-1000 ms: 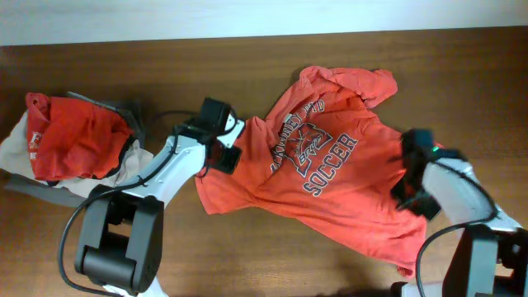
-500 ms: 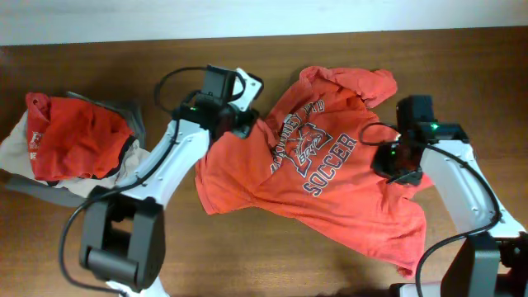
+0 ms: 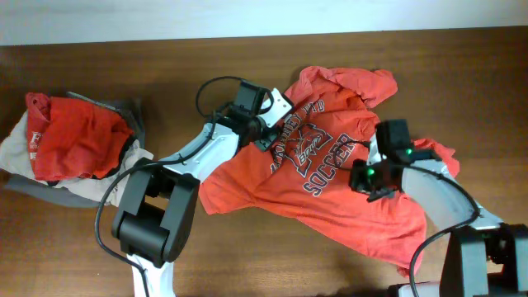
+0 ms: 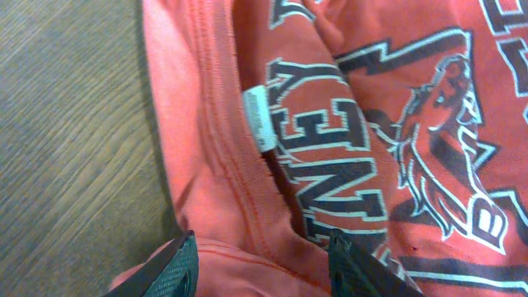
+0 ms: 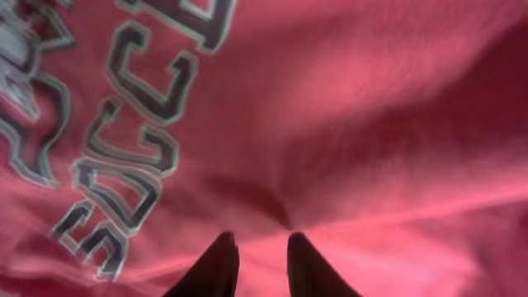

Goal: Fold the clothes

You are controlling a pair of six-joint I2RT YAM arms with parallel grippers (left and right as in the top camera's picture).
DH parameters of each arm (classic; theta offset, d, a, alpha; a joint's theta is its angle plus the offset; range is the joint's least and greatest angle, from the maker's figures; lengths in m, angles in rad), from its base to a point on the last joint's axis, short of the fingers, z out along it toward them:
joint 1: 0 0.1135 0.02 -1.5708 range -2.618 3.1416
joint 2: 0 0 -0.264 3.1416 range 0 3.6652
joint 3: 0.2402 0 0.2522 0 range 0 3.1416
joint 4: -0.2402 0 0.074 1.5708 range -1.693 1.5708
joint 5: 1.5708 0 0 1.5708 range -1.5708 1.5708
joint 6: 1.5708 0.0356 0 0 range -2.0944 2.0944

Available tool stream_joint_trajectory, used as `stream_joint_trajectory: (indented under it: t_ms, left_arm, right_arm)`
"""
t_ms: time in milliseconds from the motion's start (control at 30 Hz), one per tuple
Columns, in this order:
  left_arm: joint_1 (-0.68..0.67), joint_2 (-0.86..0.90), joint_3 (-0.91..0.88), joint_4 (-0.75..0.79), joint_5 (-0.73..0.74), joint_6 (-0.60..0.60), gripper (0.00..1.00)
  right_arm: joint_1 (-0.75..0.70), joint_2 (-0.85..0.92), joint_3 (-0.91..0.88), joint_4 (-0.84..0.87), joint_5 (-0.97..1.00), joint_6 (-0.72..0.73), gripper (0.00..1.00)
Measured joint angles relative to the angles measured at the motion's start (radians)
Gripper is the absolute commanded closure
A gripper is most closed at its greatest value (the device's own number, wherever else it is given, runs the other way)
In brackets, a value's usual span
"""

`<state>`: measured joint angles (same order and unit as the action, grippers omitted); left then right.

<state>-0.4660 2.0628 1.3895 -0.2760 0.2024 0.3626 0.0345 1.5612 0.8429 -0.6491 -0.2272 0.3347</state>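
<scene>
Overhead view: a crumpled orange shirt lies print-up mid-table, trailing toward 4 o'clock. The left gripper, jaws apart, straddles the collar at the shirt's 11 o'clock. The right gripper, jaws slightly parted, sits over cloth at 3 o'clock. Soft, light, floppy cotton, probably best pinched at hems or shoulders.

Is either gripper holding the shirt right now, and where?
Left gripper holds nothing: jaws open over the T-shirt by its collar. Right gripper, beside the SOCCER print, is nearly closed; a pinch cannot be told.
</scene>
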Motion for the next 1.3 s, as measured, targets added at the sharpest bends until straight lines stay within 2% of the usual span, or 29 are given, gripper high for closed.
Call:
stream_joint_trajectory:
  t_ms: [233,333,367,433,600,800,1000,1300]
  left_arm:
    - [-0.003,0.033,0.0,-0.024,-0.045,0.037,0.7]
    - [-0.003,0.062,0.0,-0.021,-0.074,0.042,0.84]
    - [-0.006,0.062,0.0,-0.018,-0.087,0.045,0.92]
    - [-0.008,0.062,0.0,-0.011,-0.125,0.05,0.96]
    - [-0.005,0.062,0.004,-0.014,-0.316,0.025,1.0]
    - [0.074,0.062,0.006,-0.062,-0.463,-0.088,1.0]
    - [0.145,0.06,0.022,-0.153,-0.512,-0.23,1.0]
    - [0.211,0.042,0.039,-0.367,-0.537,-0.475,0.99]
  right_arm:
    - [0.0,-0.008,-0.128,0.138,-0.003,0.048,0.75]
    - [0.0,-0.013,-0.135,0.146,-0.002,0.055,0.75]
    - [0.0,-0.014,-0.135,0.146,0.001,0.055,0.75]
    - [0.0,-0.014,-0.137,0.145,0.003,0.058,0.75]
    - [0.0,-0.014,-0.136,0.138,0.009,0.058,0.75]
    - [0.0,-0.019,-0.136,0.119,0.032,0.058,0.75]
    - [0.006,-0.02,-0.134,0.111,0.048,0.058,0.74]
    - [-0.016,-0.021,-0.126,0.092,0.053,0.048,0.63]
